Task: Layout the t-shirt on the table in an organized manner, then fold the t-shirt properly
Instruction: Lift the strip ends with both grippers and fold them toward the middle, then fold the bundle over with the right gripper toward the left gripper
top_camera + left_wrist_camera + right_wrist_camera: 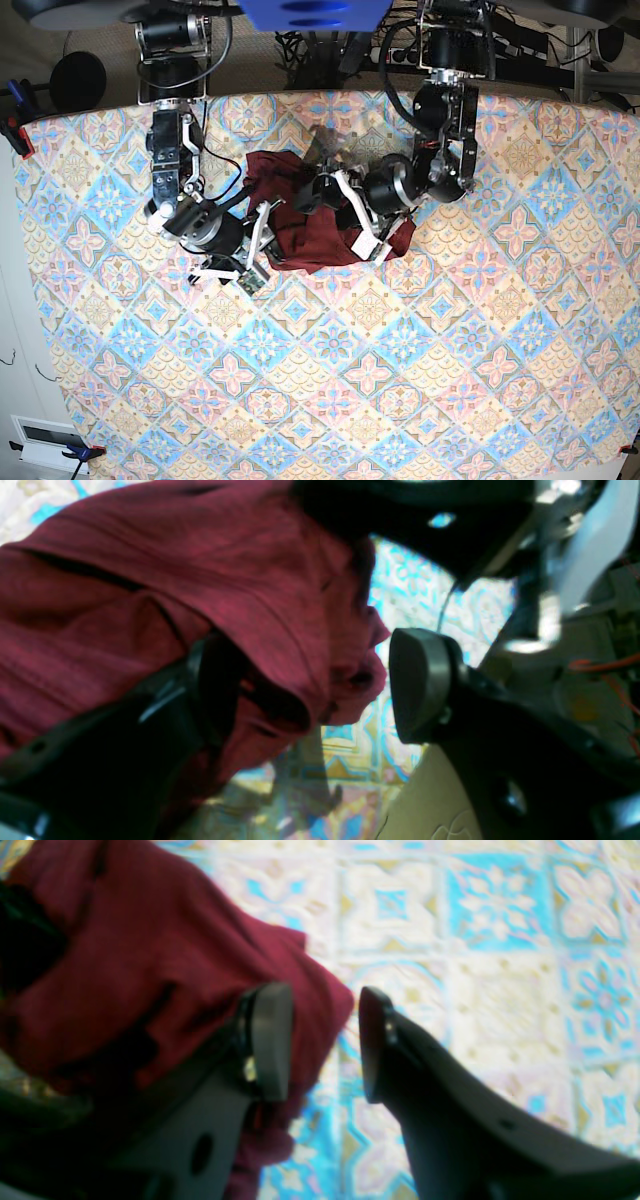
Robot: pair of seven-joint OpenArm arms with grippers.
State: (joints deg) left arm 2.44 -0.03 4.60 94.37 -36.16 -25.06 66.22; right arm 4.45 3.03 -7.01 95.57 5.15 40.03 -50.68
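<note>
Left tool (pixel 310 685) agape, bunched t-shirt (pixel 310 225) — patterned table (pixel 400 400)

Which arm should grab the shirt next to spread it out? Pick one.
Left, probably. The left gripper stands wide open with a bunched fold of the t-shirt between its pads. The right gripper is open at the garment's edge, mostly over bare table.

The t-shirt (pixel 150 590) is soft, matt maroon jersey with a faint heathered grain, creased in loose folds beside the left gripper (pixel 310 685). That gripper's fingers (pixel 415 685) look like smooth black plastic with a dull sheen. Beyond the right gripper (pixel 325 1042), the counter (pixel 500 990) wears a flat, matt printed cloth.
</note>
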